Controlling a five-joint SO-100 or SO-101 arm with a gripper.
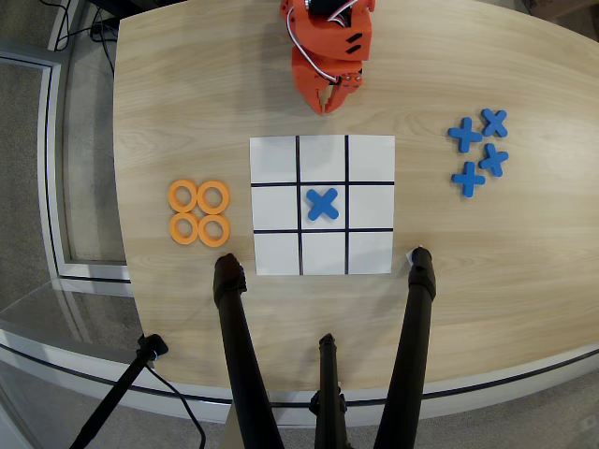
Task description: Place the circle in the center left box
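Rings [199, 212], four alike and flat orange, lie in a tight two-by-two cluster on the wooden table [487, 262], just left of the paper grid [322, 205] in the overhead view; each one touches or nearly touches its neighbours; any of them could be the circle to move, and all four sit apart from the paper's edge. Taking the grid as the landmark: it is a white sheet ruled by black lines into nine squares; its middle square holds a blue cross [322, 204]; the middle-row square at its right end [371, 206], the target box, is bare white, as are the other seven. Well to the right of the grid, near its upper corner, four more blue crosses [479, 150] lie in a loose bunch, some touching. Above the grid, close to its top edge and over the middle column, the orange gripper [335, 101] points down toward the paper; its jaws look close together with nothing between them, though from this angle I cannot tell for sure whether they are fully closed. Below the grid, three black tripod legs [234, 327] rise from the lower edge of the view, two of them ending near the grid's bottom corners.
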